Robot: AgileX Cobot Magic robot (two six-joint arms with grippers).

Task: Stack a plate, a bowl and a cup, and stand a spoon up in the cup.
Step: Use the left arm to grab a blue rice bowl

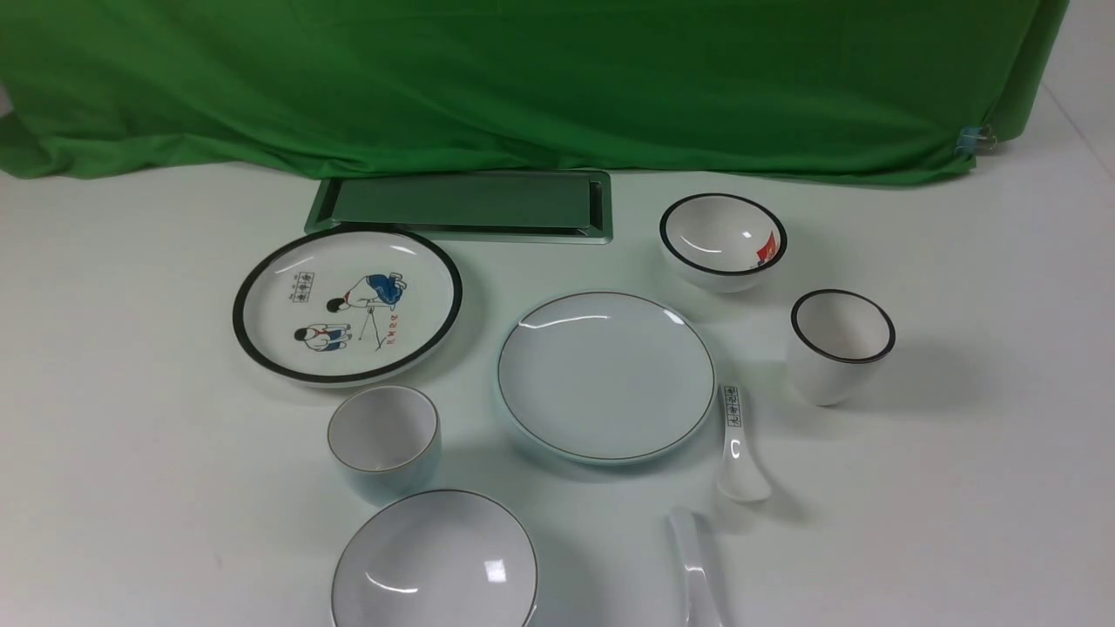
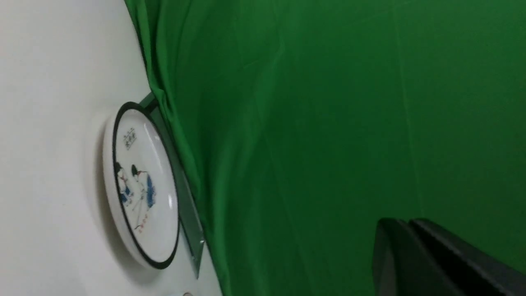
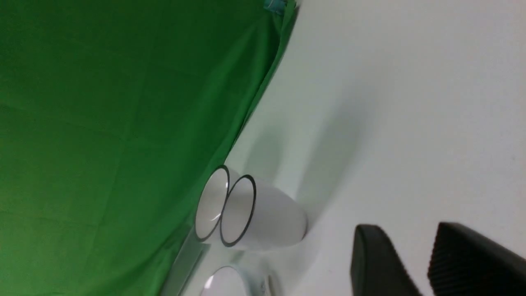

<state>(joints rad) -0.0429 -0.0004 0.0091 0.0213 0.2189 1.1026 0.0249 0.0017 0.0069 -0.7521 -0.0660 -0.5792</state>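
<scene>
**Operator:** How are the jaws standing, and where are the task items lying?

**Technician:** The left jaws are pressing together on nothing. The right jaws are standing partly apart, also empty. Nothing is stacked yet. The short pale bluish-white handleless cup [image 1: 383,440] is standing left of centre on the white bench [image 1: 131,366]. The wide pale bluish-white bowl [image 1: 434,566] is sitting just in front of it, and the plain pale round plate [image 1: 605,374] is lying at centre. The plain glossy white ceramic spoon [image 1: 694,570] is lying at the near edge.

**Operator:** How should the first step be done?

**Technician:** Moving the bowl onto the plate is probably first. The left jaws need opening. Gripping the rim on the side away from the cup and lowering it centred is advisable.

**Operator:** What is obstructing?

**Technician:** The black-rimmed cartoon plate [image 1: 347,305] is lying clear behind. The printed-handle white spoon [image 1: 739,448] is crowding the plate's right rim. The small black-rimmed bowl [image 1: 723,239] and tall black-rimmed white cup [image 1: 841,344] are standing apart.
</scene>
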